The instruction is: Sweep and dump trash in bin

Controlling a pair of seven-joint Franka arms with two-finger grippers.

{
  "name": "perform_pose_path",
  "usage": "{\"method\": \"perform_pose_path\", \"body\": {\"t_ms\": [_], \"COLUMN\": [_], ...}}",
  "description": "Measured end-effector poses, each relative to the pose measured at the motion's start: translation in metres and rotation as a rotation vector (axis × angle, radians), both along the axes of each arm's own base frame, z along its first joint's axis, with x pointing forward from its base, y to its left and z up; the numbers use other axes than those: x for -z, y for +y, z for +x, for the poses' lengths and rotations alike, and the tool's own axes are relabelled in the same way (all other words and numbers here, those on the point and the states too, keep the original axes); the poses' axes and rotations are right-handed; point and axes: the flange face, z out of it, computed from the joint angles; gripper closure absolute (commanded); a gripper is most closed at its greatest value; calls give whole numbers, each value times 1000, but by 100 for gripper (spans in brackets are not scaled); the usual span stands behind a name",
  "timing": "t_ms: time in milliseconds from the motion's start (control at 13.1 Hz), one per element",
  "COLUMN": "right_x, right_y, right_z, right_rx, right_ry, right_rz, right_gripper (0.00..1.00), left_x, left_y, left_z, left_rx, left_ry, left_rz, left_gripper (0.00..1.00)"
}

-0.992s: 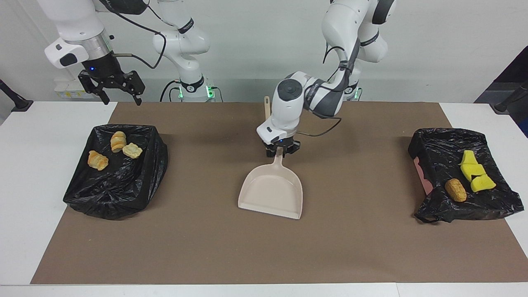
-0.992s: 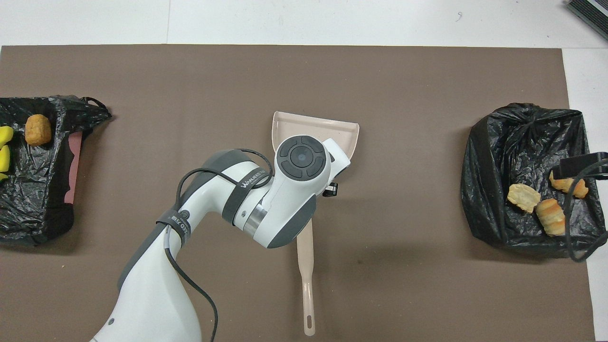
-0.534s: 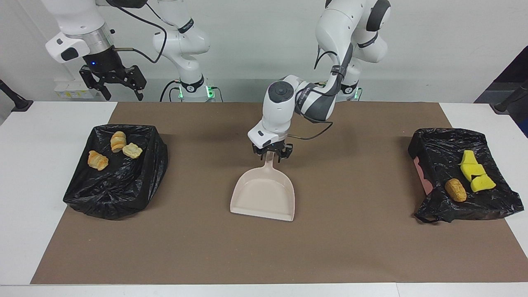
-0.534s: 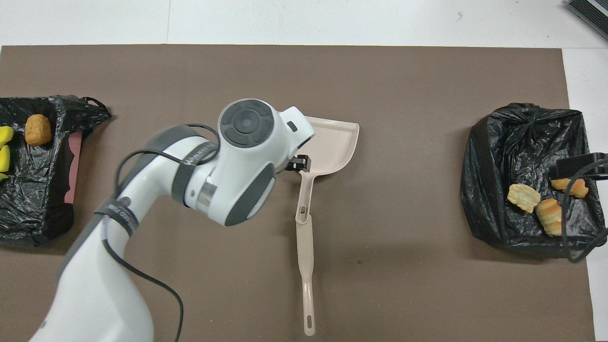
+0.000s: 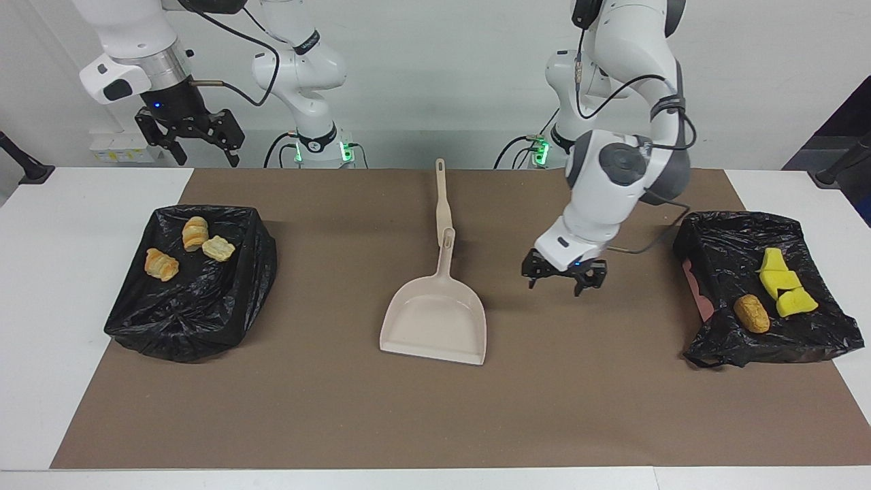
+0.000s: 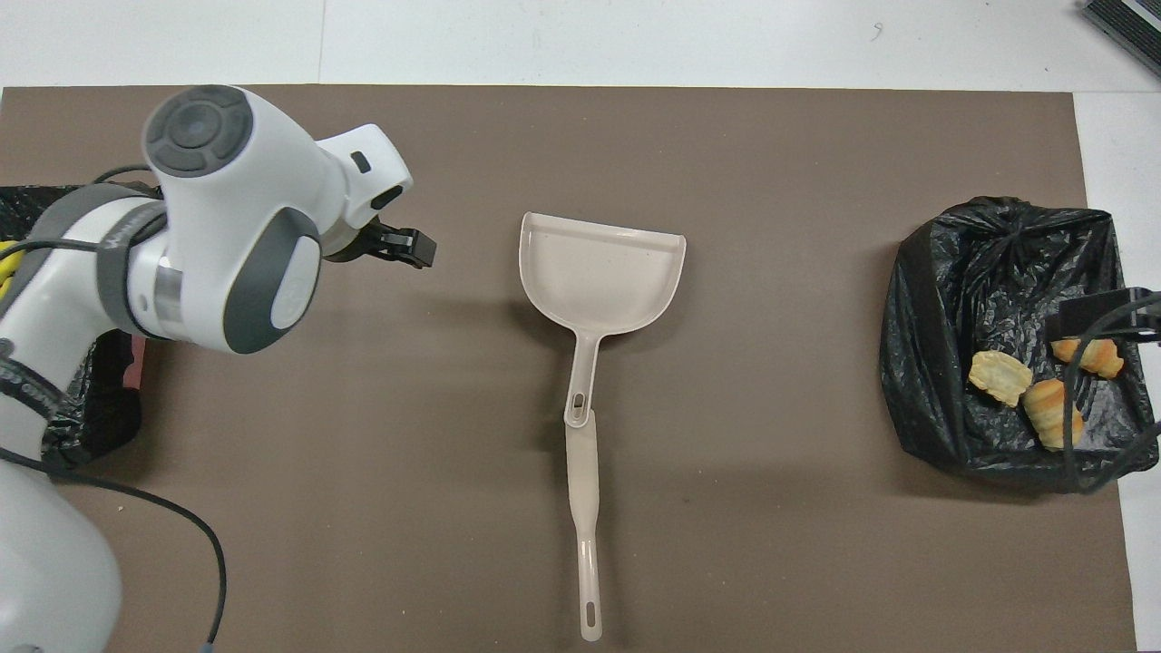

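A white table (image 5: 41, 286) against a plain pale wall carries a wide brown mat (image 5: 578, 408), and at the mat's middle lies the beige plastic dustpan (image 5: 435, 327), pan mouth pointing away from the robots, with a slim beige handle (image 5: 442, 197) lying in line with its own handle on the robots' side. The left gripper (image 5: 564, 278) hangs empty over bare mat beside the dustpan, toward the left arm's end, fingers spread wide. From the dustpan toward that same end sits a black bag-lined bin (image 5: 762, 340) holding yellow sponge wedges (image 5: 784, 291) and a brown crusty nugget (image 5: 751, 313). Toward the right arm's end, another black bag-lined bin (image 5: 190, 320) holds three golden-brown striped croissant-like pieces (image 5: 194, 233). The right gripper (image 5: 190, 136) waits high above that bin's edge, open and empty. No writing can be read.
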Motion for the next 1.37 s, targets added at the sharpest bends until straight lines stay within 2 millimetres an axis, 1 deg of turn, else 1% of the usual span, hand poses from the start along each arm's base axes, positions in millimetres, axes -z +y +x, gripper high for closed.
{"method": "perform_pose_path", "body": {"t_ms": [153,305,534,763,916,992,1221,1374], "right_x": [0,0,0,0,0,0,0,0], "right_y": [0,0,0,0,1,1,1,1], "right_z": [0,0,0,0,0,0,0,0], "right_rx": [0,0,0,0,0,0,-1,-1], "right_ry": [0,0,0,0,0,0,0,0], "right_rz": [0,0,1,1,1,1,1,1], "right_gripper": [0,0,0,0,0,0,0,0], "left_x": [-22,-51,-88,-119,-135,-140,-146,-153], "left_y": [49,86,134,170,182,185,187,187], "left_z": [7,4,-7,-27,-42,-50,-83,-98], "left_rx": [8,-30,-79,-128,-146,-151,-185,-198], "left_ry": [-19,-37,-50,-22,-14,-14,10,29], "left_rz": [2,2,6,10,13,17,23,24], "left_gripper": [0,0,0,0,0,0,0,0]}}
